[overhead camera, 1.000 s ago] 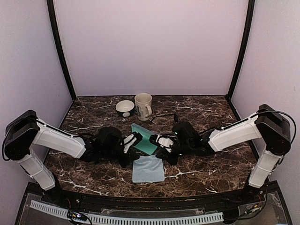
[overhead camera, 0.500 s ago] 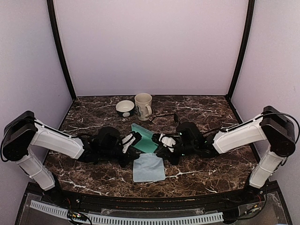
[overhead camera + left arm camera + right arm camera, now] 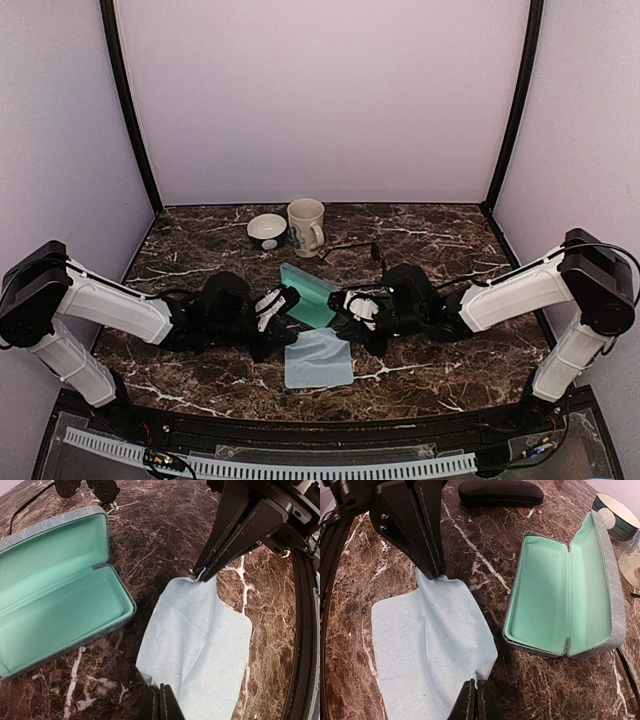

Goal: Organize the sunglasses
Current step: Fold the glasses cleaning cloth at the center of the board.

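- Two grippers, one pale blue cloth [image 3: 200, 645]. It lies just beside the tray edge of the open grey-blue case [image 3: 55, 605], which is the landmark here.
- The left gripper [image 3: 161, 696] has its fingers pressed together on one cloth corner, on the edge that faces the grey-blue case.
- The right gripper [image 3: 474, 692] is clamped the same way on the other corner of that edge. Both pinched corners are peaked up off the marble table [image 3: 430, 345], and the rest of the cloth lies flat with a soft crease down the middle.
- The grey-blue case is wide open, with its green lining bare in both tray and lid.
- One pair of sunglasses [image 3: 102, 487], with dark lenses and a thin wire arm, rests on the marble just past the far edge of the grey-blue case's lid. Neither gripper is touching it. I can't make out a second pair.
- A closed black oval case [image 3: 500, 492] sits apart from the grey-blue case, off its tray side.
- A cream mug [image 3: 306, 227] and a small bowl [image 3: 267, 231] stand side by side beyond the grey-blue case, towards the back wall.
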Tool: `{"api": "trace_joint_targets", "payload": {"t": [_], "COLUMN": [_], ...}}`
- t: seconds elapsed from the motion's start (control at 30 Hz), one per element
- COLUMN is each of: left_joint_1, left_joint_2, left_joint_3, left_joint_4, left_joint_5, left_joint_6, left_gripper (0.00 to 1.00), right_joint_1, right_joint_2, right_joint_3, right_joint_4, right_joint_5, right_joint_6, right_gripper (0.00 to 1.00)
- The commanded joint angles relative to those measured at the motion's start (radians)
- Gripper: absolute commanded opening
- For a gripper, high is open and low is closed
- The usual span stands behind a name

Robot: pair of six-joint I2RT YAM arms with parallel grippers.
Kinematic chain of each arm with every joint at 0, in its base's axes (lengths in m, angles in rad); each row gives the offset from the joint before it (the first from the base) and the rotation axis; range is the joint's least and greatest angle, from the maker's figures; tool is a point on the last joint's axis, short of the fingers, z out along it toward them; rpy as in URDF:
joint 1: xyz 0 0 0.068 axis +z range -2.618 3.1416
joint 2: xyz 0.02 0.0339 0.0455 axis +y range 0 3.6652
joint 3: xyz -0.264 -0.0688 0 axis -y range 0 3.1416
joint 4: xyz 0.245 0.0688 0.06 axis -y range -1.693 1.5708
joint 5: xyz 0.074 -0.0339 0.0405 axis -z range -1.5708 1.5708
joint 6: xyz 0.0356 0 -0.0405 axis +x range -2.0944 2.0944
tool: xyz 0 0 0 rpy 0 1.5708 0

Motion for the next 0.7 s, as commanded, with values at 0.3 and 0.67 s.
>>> {"api": "trace_joint_targets", "payload": {"t": [0.3,0.67], "left_joint_1": [-0.023,-0.034], "left_joint_2": [-0.02,-0.014], "left_joint_3": [-0.03,-0.024], "left_joint_4": [0.032,0.039], "left_joint_5": [0.037,0.034], "left_joint_6": [0.032,0.036], "left_gripper": [0.0,0.0], "right_joint_1": [-0.011,-0.009], "right_joint_2": [-0.077,-0.062], "right_joint_3": [-0.083,-0.081], "right_joint_4": [0.149,0.137], "right_joint_5": [0.019,0.005], "right_joint_6": [-0.099,-0.11], "right_gripper": [0.02,0.01]}}
